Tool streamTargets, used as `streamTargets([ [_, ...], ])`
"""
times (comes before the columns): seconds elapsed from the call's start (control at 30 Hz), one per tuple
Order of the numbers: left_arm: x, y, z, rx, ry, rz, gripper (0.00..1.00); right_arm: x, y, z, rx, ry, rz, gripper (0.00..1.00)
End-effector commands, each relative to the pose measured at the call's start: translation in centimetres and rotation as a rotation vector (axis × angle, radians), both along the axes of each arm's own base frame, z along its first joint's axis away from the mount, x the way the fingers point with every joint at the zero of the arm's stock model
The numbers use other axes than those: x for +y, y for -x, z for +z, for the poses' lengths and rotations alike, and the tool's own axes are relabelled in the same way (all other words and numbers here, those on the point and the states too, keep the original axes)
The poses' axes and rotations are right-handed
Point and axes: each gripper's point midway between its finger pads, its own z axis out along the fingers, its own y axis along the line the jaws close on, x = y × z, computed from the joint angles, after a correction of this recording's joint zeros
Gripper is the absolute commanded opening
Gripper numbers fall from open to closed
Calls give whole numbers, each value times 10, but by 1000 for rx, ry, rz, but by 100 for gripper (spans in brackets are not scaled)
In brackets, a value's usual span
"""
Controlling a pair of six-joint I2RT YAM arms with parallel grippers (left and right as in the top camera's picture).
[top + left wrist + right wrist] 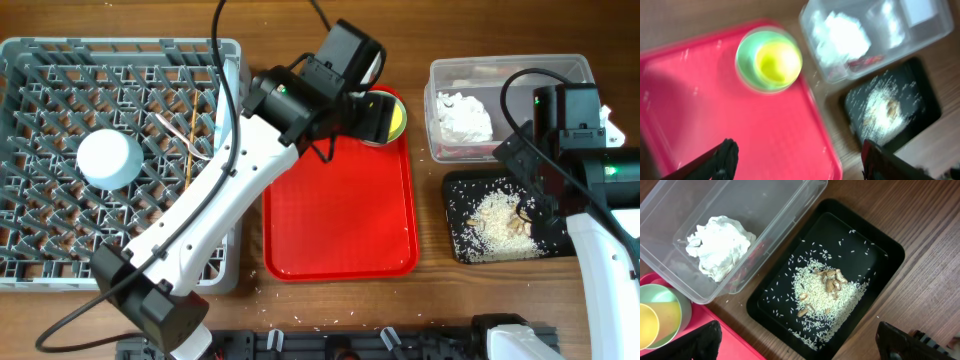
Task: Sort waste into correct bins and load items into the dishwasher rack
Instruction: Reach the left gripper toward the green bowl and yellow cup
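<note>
Left claw of yours gapes wide, empty, above the red tray. One grey rack holds one upturned blue bowl and chopsticks. One yellow cup inside a green cup sits in the tray's far corner. One clear tub holds one napkin. One black tray carries the rice. Your left arm stretches diagonally across the rack. Right claw is wide too, over the black tray.

Bright, even light — shadows soft. Left wrist view smeared by motion blur; the other 2 views sharp.
</note>
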Motion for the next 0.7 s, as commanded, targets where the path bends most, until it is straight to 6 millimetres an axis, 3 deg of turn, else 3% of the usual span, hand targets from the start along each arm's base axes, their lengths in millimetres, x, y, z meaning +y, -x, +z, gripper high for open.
streamTargets([
  [0.0,-25,-14,-4,-63,12,-47,81,-1,0,3,-18,-5,-10,100],
  [0.13,-55,-22,-40,-63,-19,-113,88,0,0,3,-18,-5,-10,100],
  [0.3,-78,-33,-101,-56,-102,-213,80,-1,0,4,-20,-5,-10,100],
  [0.43,-83,-43,-138,-64,-164,-262,79,0,-1,4,-22,-6,-10,100],
  [0.53,-80,-49,-154,-61,-201,-247,80,0,-1,4,-22,-5,-10,100],
  [0.67,-81,-49,-168,-44,-213,-249,73,0,-1,4,-22,-6,-10,100],
])
